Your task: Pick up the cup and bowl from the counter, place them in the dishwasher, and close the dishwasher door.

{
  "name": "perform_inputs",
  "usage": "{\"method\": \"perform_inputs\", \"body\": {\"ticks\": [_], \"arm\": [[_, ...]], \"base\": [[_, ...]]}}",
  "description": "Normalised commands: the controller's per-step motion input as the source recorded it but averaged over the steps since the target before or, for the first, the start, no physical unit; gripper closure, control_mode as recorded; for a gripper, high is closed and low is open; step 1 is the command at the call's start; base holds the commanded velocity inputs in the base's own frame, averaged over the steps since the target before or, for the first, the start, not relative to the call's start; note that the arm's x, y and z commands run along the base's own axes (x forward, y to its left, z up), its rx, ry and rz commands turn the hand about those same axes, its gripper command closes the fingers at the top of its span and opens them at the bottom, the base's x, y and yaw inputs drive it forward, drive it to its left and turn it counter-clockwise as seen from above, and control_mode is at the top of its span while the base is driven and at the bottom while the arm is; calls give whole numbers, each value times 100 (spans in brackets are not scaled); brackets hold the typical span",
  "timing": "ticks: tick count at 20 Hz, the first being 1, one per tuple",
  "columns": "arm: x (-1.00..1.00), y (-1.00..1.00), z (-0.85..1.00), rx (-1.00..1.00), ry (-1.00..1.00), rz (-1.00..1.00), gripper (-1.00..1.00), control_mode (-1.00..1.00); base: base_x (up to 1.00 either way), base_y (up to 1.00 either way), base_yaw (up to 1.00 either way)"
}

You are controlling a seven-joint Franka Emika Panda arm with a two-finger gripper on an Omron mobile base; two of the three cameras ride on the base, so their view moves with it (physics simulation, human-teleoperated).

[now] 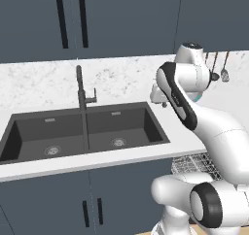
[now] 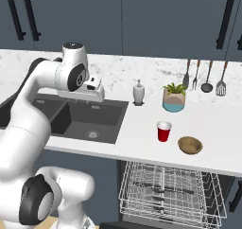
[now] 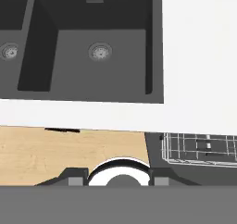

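A red cup (image 2: 163, 130) with a white inside stands upright on the white counter (image 2: 142, 133), right of the sink. The shallow brown bowl (image 2: 190, 145) sits just right of it, near the counter's front edge. Below them the dishwasher's silver wire rack (image 2: 170, 190) is pulled out; it also shows as the rack (image 3: 199, 148) in the hand view. The dishwasher door is open, partly in view below the rack. My gripper (image 2: 94, 98) hangs over the sink's right basin, well left of the cup, pointing down. Its fingertips (image 3: 76, 179) stand apart with nothing between them.
A dark double sink (image 1: 82, 132) with a tall faucet (image 1: 80, 91) fills the counter's left. A white soap bottle (image 2: 138, 92) and a tan-and-teal plant pot (image 2: 174, 99) stand at the back. Utensils (image 2: 206, 76) hang on the wall. Dark cabinets run above and below.
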Motion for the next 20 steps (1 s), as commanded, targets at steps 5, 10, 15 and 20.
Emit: {"method": "perform_inputs", "body": {"ticks": [5, 10, 15, 20], "arm": [[-34, -23, 0, 1, -1, -8, -100, -100], [-47, -57, -9, 7, 0, -26, -100, -100], [-18, -61, -25, 5, 2, -34, -100, -100], [0, -52, -36, 0, 5, -39, -100, -100]], "base": [[0, 0, 0], [0, 0, 0], [0, 0, 0], [0, 0, 0]]}}
